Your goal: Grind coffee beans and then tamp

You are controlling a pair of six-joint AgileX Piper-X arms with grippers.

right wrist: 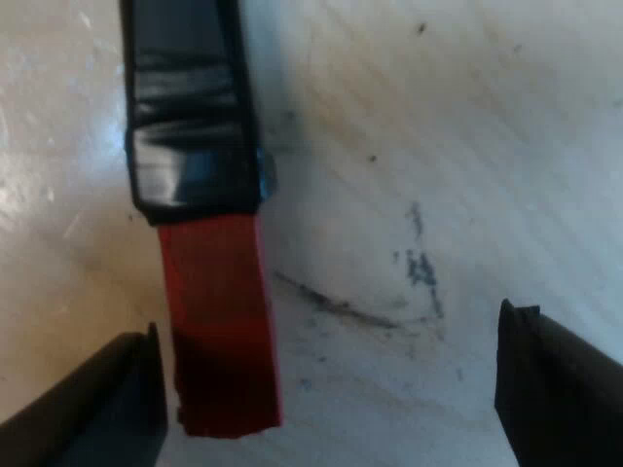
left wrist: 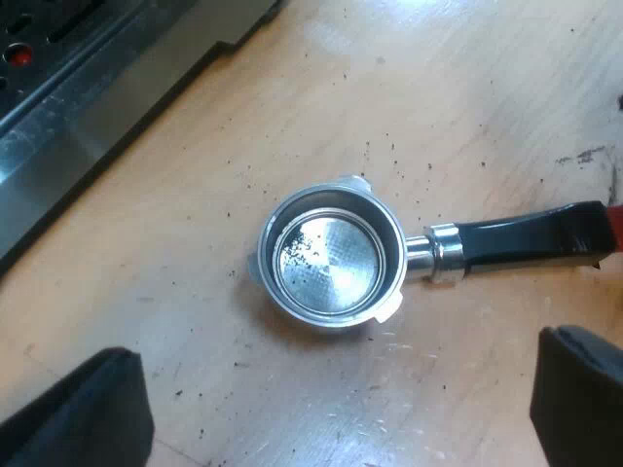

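- Two claws show, and both stand wide open holding nothing.
- The left claw (left wrist: 341, 389) hovers over the table (left wrist: 195, 292), its two black fingers (left wrist: 92, 413) spread well apart.
- The metal holder (left wrist: 331, 258) lies loose and flat on the light wooden table, just beyond the left claw's fingers, with its round basket facing up.
- Inside the basket is bare metal with a few dark coffee grains (left wrist: 297, 255) scattered to one side of its floor.
- The holder's dark handle (left wrist: 526, 233) runs out from the basket along the table and ends in red (left wrist: 613, 222).
- More dark specks (left wrist: 389, 161) of coffee are strewn on the table around the holder.
- The espresso machine (left wrist: 88, 97) is near the holder but apart from it; its metal front edge and part of its grated tray show, with a small red spot (left wrist: 19, 55) on the tray.
- The right claw (right wrist: 326, 379) hangs over the end of that handle (right wrist: 190, 107).
- The red end (right wrist: 219, 331) lies on the table between the right claw's fingers, close beside one finger (right wrist: 107, 399) and well apart from the other; whether it touches the near one I cannot tell.
- A dark smudge (right wrist: 341, 306) and some grains mark the table beside the red end.
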